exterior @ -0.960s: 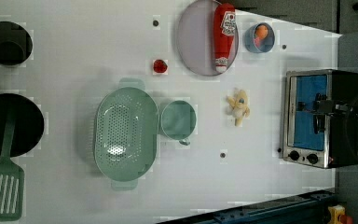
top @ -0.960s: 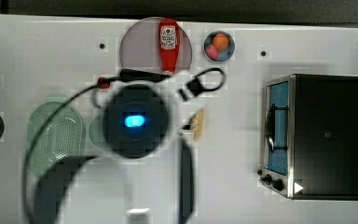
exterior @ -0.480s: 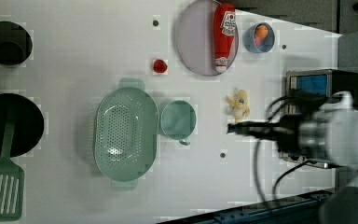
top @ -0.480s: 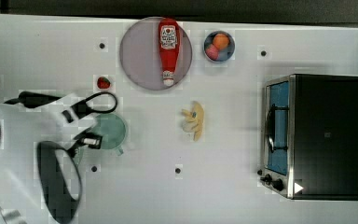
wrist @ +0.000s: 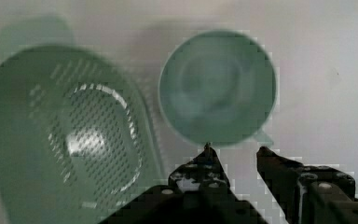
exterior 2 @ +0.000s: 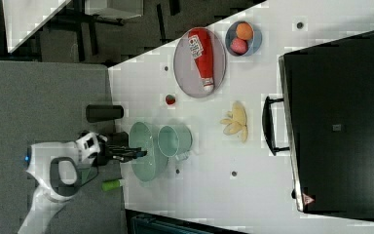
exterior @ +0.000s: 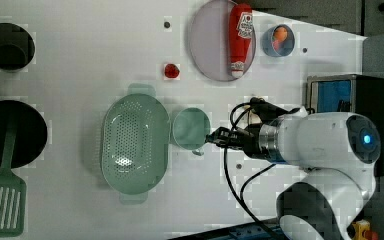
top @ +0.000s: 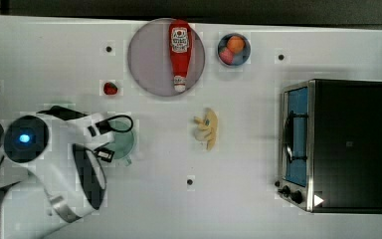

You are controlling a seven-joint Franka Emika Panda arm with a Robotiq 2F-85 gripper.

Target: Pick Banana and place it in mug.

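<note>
**Empty pincer by the mug, banana yet to be picked**

The gripper (wrist: 235,156), fingers parted and empty, hangs beside the mug (wrist: 216,86). The banana (top: 206,128) lies on the table (top: 248,199), well apart. Likely light, stiff, smooth plastic; grip across its curved middle.

You've got open white table (top: 258,199) all around the banana (top: 206,128), nothing crowding it. Toaster oven (top: 335,144) walls off the top view's right; basket (exterior: 135,145) sits just beside the mug (exterior: 191,128).
</note>
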